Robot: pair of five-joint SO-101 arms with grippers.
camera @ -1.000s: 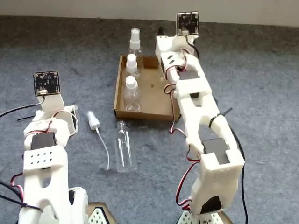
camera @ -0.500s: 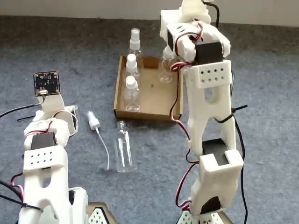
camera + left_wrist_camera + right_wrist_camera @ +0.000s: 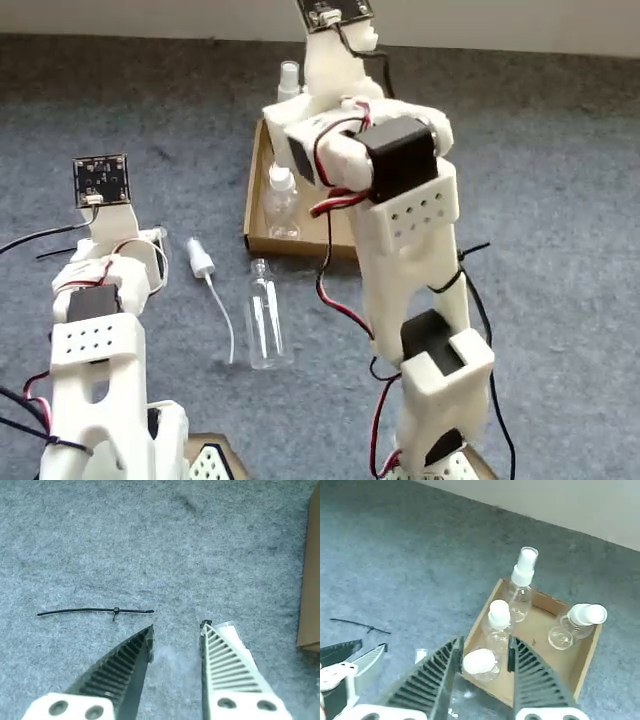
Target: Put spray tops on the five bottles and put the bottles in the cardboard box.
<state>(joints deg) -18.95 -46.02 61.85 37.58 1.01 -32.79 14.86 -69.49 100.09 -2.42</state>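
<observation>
Cardboard box (image 3: 540, 627) | right wrist: four capped bottles (image 3: 498, 625) | high: arm (image 3: 400, 210) over it

Light: bright, soft and even across the grey carpet (image 3: 560, 200).
Shadows: faint and soft beside the lying bottle (image 3: 265, 318).
Glare: small white shine on that bottle.

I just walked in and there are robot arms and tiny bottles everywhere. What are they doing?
The two arms are packing little spray bottles. The right gripper is closing above the cardboard box. Three capped bottles are inside the box, and a fourth bottle stands at its far corner. The last bottle lies on the carpet with no top, and its spray top lies beside it. The left gripper is open, low over the carpet, holding nothing.
</observation>
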